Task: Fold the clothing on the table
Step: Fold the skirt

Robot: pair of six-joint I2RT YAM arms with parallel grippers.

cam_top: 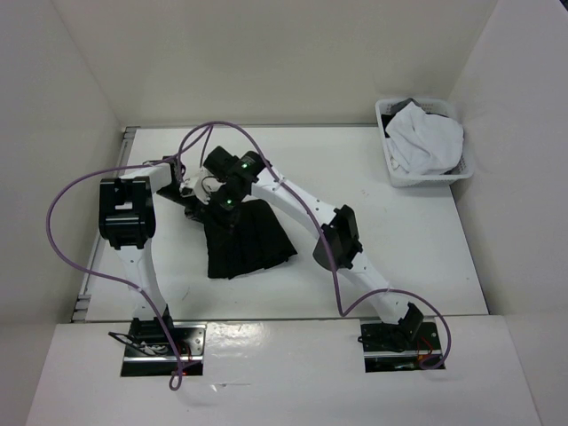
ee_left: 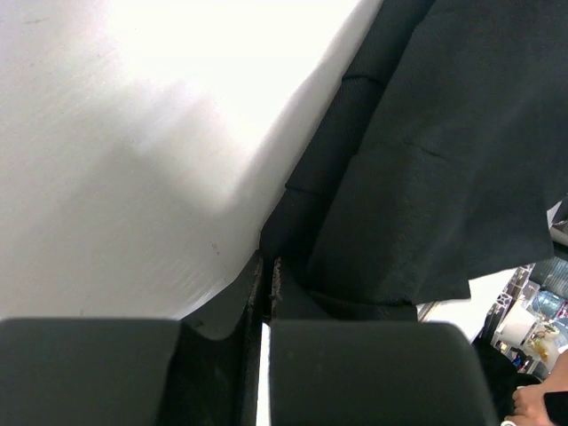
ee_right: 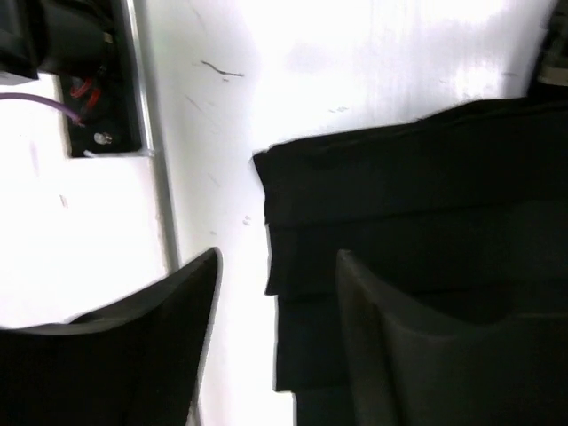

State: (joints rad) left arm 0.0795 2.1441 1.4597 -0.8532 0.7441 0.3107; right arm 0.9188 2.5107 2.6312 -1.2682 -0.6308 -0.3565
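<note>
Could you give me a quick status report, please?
Left gripper shut at edge of black pleated skirt, grip unclear. Right gripper open above it. White plastic basket well aside.

White basket (cam_top: 431, 178) with white garment (cam_top: 426, 138), far-right corner.

**Left wrist view: closed fingers at skirt edge**

- Left gripper (ee_left: 268, 275): two black fingers (ee_left: 89, 373) fill the near edge, pressed together with only a thin seam between them.
- Black pleated skirt (ee_left: 426, 160): covers the right side and runs far-right. Its stepped, layered edge comes down into the seam at the fingertips, and a fold lies over the right finger.
- Table (ee_left: 133, 160): bare white surface on the left, brightly lit toward the far side.
- Blurred clutter (ee_left: 532, 328): near-right corner, too unclear to identify.
</note>
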